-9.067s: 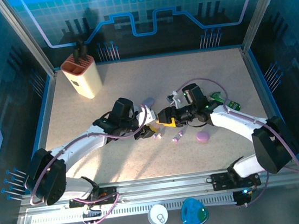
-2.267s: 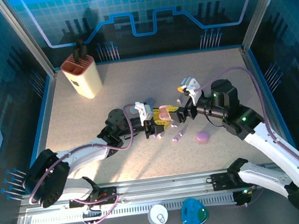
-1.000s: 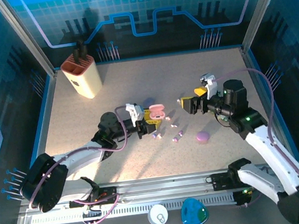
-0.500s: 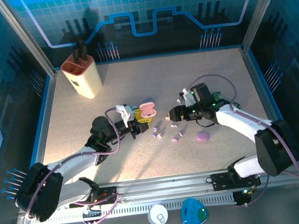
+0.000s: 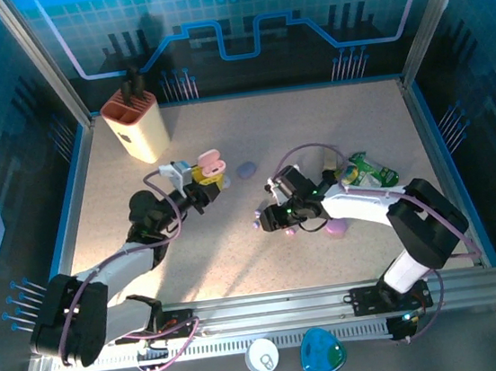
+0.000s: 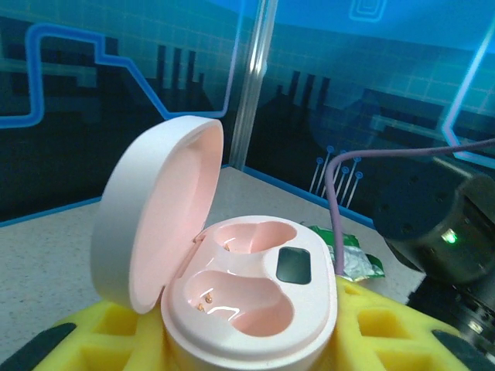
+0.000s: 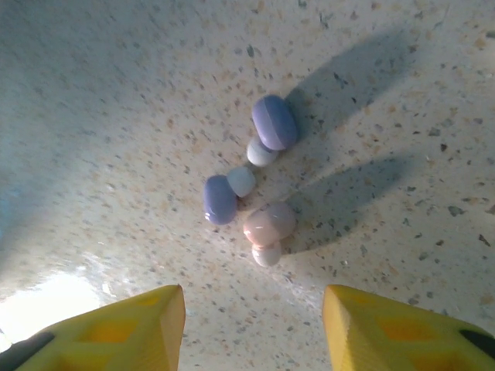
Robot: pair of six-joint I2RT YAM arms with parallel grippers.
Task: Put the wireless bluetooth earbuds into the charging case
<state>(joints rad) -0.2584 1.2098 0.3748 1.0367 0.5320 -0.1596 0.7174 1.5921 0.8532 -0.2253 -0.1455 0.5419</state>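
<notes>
My left gripper [image 5: 203,176] is shut on an open pink charging case [image 6: 255,305], which sits between its yellow fingers [image 6: 100,340]. The lid [image 6: 155,216] stands up on the left and both wells are empty. In the top view the case [image 5: 210,162] is held left of the table's centre. My right gripper [image 7: 251,328] is open and points down at the table. Just ahead of its fingertips lie three earbuds: one pink [image 7: 268,226] and two lavender [image 7: 220,199] [image 7: 273,124]. Nothing is between its jaws. The right gripper [image 5: 268,220] is at mid-table.
A lavender pebble-shaped case [image 5: 336,227] lies right of the right gripper, and another lavender piece [image 5: 246,169] sits beyond it. A green wrapper [image 5: 366,171] is on the right and a beige holder [image 5: 136,125] at the back left. Two round objects [image 5: 263,356] [image 5: 322,353] rest below the rail.
My left gripper has carried the pink case left and farther back. My right gripper has moved down over the earbuds, and its jaws have narrowed.
</notes>
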